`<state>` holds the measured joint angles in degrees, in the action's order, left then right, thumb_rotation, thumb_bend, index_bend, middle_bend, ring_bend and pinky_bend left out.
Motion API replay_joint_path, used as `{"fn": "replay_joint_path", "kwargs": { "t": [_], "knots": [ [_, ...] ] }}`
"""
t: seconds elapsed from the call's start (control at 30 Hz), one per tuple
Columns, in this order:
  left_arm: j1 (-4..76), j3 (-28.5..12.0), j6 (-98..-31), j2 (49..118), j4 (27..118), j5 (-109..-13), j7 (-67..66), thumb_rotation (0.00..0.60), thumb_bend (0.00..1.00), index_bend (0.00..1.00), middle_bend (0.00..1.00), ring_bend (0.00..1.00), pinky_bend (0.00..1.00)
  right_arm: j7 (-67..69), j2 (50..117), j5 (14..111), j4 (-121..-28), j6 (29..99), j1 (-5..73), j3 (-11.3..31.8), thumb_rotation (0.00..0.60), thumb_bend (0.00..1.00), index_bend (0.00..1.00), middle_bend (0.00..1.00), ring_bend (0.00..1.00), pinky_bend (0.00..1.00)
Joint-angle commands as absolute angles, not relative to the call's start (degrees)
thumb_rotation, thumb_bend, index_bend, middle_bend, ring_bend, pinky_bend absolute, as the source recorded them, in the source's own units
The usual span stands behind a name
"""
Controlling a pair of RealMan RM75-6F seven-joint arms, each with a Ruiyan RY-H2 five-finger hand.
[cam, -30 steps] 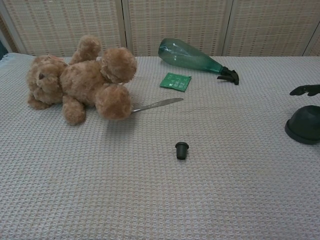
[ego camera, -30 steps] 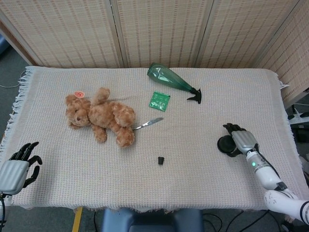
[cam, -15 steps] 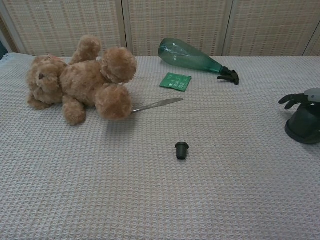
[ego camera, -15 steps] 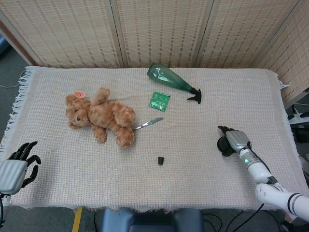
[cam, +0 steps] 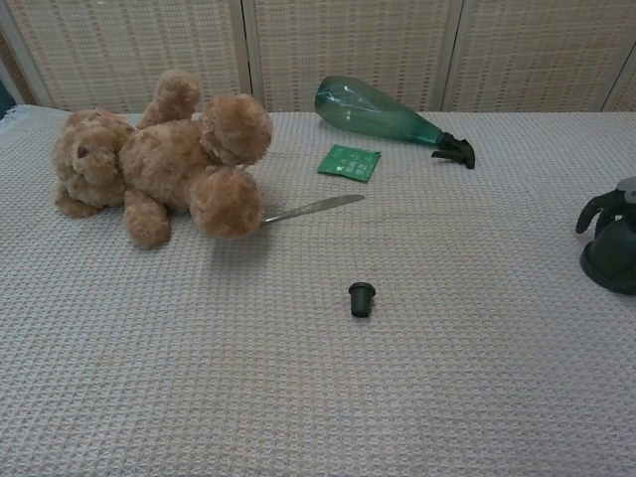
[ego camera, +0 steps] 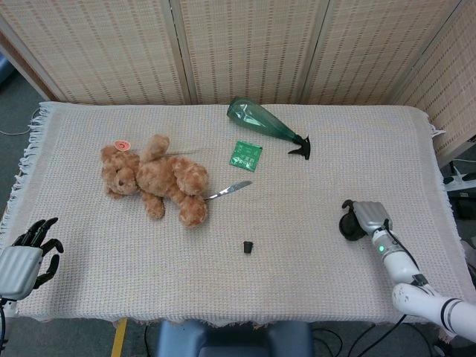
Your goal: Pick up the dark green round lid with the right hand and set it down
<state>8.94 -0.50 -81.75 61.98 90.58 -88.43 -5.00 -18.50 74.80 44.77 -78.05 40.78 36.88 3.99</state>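
Observation:
The dark green round lid (ego camera: 346, 226) lies on the woven cloth near the table's right side; in the chest view the lid (cam: 612, 266) is cut off by the right edge. My right hand (ego camera: 368, 216) sits on top of it, and its dark fingers (cam: 594, 211) curl down over the lid's dome and grip it. The lid still rests on the cloth. My left hand (ego camera: 27, 257) hangs off the front left corner of the table with its fingers spread, holding nothing.
A brown teddy bear (ego camera: 155, 178) lies at the left. A metal knife (ego camera: 228, 190) pokes out from it. A green packet (ego camera: 245, 155) and a green bottle on its side (ego camera: 262, 120) are at the back. A small dark cap (ego camera: 248, 246) stands in the middle.
My right hand came down from beside the lid onto its top and curled its fingers over it. The lid has shifted slightly to the right. The left hand has barely moved.

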Motion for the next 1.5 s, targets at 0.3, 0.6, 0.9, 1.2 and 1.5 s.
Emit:
{"fn": "replay_joint_path", "kwargs": {
  "t": [0.3, 0.6, 0.9, 1.2, 1.5],
  "knots": [
    [8.82, -0.52, -82.06, 61.91, 90.56, -88.63, -4.78, 0.6, 0.54, 0.51, 0.1, 0.1, 0.32, -23.51, 75.24, 39.98, -79.71, 45.06, 38.05, 1.89, 0.6, 0.09, 0.42, 0.42, 0.6, 0.79],
    [8.87, -0.48, -81.9, 62.03, 90.55, -88.67, -5.04, 0.6, 0.54, 0.51, 0.1, 0.1, 0.32, -13.91, 76.61, 56.09, -81.34, 59.45, 32.71, 3.82, 0.6, 0.11, 0.53, 0.49, 0.68, 0.85],
    [8.93, -0.45, -81.69, 62.13, 90.61, -88.65, -5.34, 0.6, 0.54, 0.51, 0.1, 0.1, 0.32, 10.5, 77.64, 85.46, -77.84, 82.31, 25.56, 2.24, 0.6, 0.11, 0.54, 0.49, 0.67, 0.83],
    [8.91, -0.47, -81.75, 62.2, 90.62, -88.66, -5.51, 0.6, 0.54, 0.51, 0.1, 0.1, 0.31, -6.25, 68.44, 75.82, -89.16, 71.4, 24.1, 0.44, 0.6, 0.11, 0.54, 0.49, 0.67, 0.83],
    [9.01, -0.46, -81.43, 62.15, 90.66, -88.49, -5.68, 0.6, 0.54, 0.51, 0.1, 0.1, 0.31, -25.05, 69.23, 57.16, -93.13, 64.39, 26.67, 4.27, 0.6, 0.11, 0.55, 0.49, 0.67, 0.83]
  ]
}}
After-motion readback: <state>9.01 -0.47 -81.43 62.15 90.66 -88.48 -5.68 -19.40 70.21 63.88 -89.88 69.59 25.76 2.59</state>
